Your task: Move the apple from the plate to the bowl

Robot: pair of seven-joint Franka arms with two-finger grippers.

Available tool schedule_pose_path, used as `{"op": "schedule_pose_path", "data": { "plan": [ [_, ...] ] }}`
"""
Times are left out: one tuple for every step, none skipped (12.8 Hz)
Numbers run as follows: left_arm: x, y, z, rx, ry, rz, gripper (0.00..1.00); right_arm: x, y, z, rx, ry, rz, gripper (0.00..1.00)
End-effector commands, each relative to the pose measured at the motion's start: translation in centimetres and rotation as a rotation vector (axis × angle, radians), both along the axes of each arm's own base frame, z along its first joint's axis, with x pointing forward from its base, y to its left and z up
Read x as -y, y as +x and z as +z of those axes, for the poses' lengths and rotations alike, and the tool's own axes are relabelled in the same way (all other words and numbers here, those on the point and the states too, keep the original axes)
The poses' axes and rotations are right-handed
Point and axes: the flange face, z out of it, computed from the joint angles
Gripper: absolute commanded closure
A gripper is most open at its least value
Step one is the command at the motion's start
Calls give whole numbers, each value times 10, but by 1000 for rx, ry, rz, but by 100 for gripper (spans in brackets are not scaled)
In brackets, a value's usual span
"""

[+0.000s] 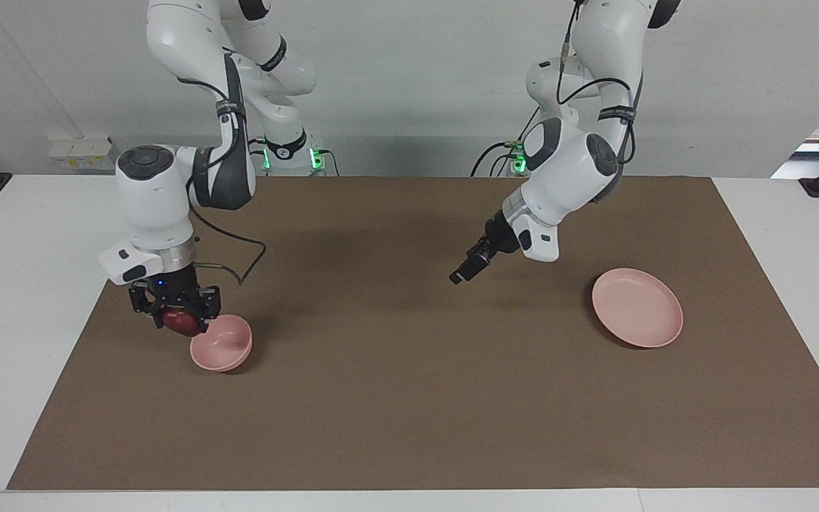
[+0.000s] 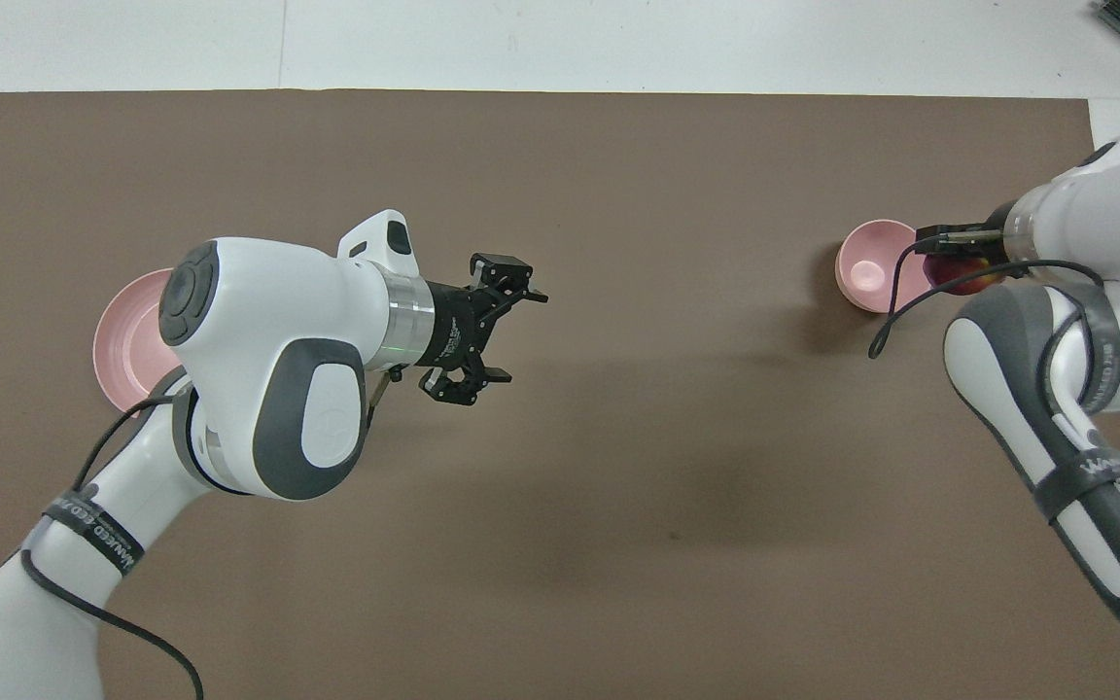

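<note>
Overhead view puts the right pincer (image 2: 959,264) at about three o'clock of the bowl (image 2: 869,267), pinching the apple (image 2: 961,276) between its fingers. Seen from the facing view, the apple (image 1: 180,321) hangs just beside the bowl's rim (image 1: 222,344) on the side toward the right arm's end of the table (image 1: 25,284), not yet over the hollow; whether the fruit touches the rim I cannot tell. The bowl stands upright on the table. The plate (image 1: 637,307) lies bare at the left arm's end, well apart from the bowl. The left pincer (image 1: 468,268) moves, spread and holding nothing, over the brown mat (image 1: 409,398) between the two dishes.

By my judgement the carry is almost done; what remains is a short shift over the bowl and a release. An apple is firm, smooth-skinned and rounded, fairly light, so it is best held across its widest girth, as it appears to be now; gripped off-centre it could squirt out. It bruises if dropped from height, and the small light bowl could slide or tip if nudged.
</note>
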Motion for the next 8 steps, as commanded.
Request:
{"op": "schedule_pose_path", "data": {
  "plan": [
    [-12, 9, 9, 15, 124, -89, 0, -11, 12, -12, 3, -7, 1, 100],
    [-20, 16, 10, 7, 159, -115, 0, -17, 13, -17, 1, -5, -9, 100],
    [-26, 24, 14, 10, 194, -140, 0, -22, 13, -25, -5, 2, -27, 100],
    [-30, 32, 18, 22, 235, -166, 0, -31, 14, -26, -5, 5, -24, 100],
    [-36, 40, 23, 40, 259, -174, 0, -31, 14, -26, -5, 3, -23, 100],
    [-51, 51, 28, 54, 257, -160, 0, -33, 14, -26, -4, 1, -19, 100],
    [-64, 57, 31, 75, 255, -175, 0, -32, 12, -29, -12, -1, -20, 100],
    [-73, 62, 41, 113, 249, -214, 0, -27, 12, -36, -20, -1, -28, 100]
  ]
}}
